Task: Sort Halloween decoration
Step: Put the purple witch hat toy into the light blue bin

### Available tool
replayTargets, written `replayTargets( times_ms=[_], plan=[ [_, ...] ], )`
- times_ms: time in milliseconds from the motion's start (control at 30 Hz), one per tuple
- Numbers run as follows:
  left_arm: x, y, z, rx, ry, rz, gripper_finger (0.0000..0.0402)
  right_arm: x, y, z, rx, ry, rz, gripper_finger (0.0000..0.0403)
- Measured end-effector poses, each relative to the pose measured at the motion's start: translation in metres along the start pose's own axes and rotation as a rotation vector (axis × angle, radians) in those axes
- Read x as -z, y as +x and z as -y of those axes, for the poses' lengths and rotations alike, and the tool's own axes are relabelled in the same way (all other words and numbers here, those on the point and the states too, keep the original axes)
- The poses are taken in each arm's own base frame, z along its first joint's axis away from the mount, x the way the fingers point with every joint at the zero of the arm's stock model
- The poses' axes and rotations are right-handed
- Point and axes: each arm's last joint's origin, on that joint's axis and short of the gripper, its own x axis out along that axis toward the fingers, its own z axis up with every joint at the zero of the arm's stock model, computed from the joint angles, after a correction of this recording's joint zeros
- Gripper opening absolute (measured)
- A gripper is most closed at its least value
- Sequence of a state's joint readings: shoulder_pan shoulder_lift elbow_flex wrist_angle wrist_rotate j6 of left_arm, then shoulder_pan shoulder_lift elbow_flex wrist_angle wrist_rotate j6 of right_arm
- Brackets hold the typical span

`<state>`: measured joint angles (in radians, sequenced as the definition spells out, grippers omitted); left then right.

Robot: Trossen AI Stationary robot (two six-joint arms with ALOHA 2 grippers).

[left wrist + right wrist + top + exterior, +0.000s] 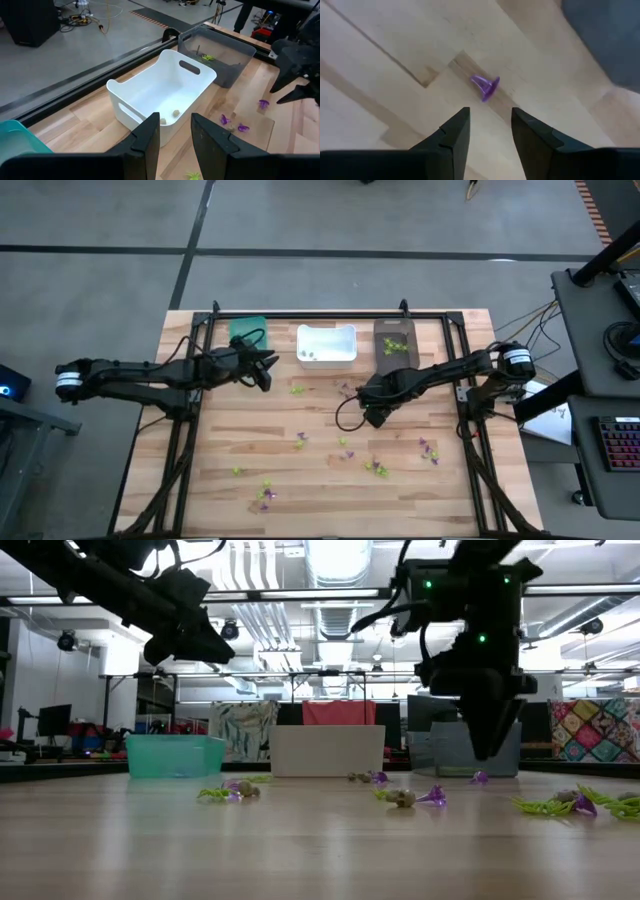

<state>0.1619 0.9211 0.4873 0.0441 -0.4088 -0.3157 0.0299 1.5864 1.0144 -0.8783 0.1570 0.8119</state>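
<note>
Fingers of the left gripper [171, 134] stand apart with nothing between them, held above the table between the teal bin [246, 330] and the white bin [161, 89]; just beyond their tips lies the white bin, with two pale trinkets [170, 116] on its floor. To the right, the dark bin [215, 54] holds a few lime-green trinkets [208, 58]. So sorting seems to have begun but is far from done: most of the Halloween decoration [340, 445] lies scattered over the wooden table [210, 480], purple, green and pale pieces mixed, and whether anything is in the teal bin cannot be told.

Farther right, the right gripper [489, 122] points down at the boards in front of the dark bin, its fingers apart and empty. One purple trinket [485, 87] lies on the wood just ahead of the gap between the fingertips, not touching either. My judgement is that this piece is the next pick.
</note>
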Motion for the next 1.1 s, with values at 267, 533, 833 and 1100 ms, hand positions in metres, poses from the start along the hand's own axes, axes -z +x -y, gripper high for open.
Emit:
replayTargets(
  times_ms=[267, 533, 833, 1100],
  plan=[
    [0.000, 0.000, 0.000, 0.000, 0.000, 0.000, 0.0093, -0.002, 0.010, 0.003, -0.029, 0.032, 0.035, 0.0152],
    [0.000, 0.001, 0.000, 0.001, -0.001, 0.003, 0.0093, -0.003, 0.022, 0.010, -0.024, 0.063, 0.062, 0.0139],
    [0.001, 0.003, 0.001, 0.000, 0.000, -0.001, 0.0093, 0.001, 0.032, 0.012, -0.054, 0.087, 0.060, 0.0111],
    [0.002, 0.006, 0.002, -0.003, 0.004, -0.009, 0.0093, 0.003, 0.036, 0.012, -0.076, 0.077, 0.071, 0.0036]
  ],
)
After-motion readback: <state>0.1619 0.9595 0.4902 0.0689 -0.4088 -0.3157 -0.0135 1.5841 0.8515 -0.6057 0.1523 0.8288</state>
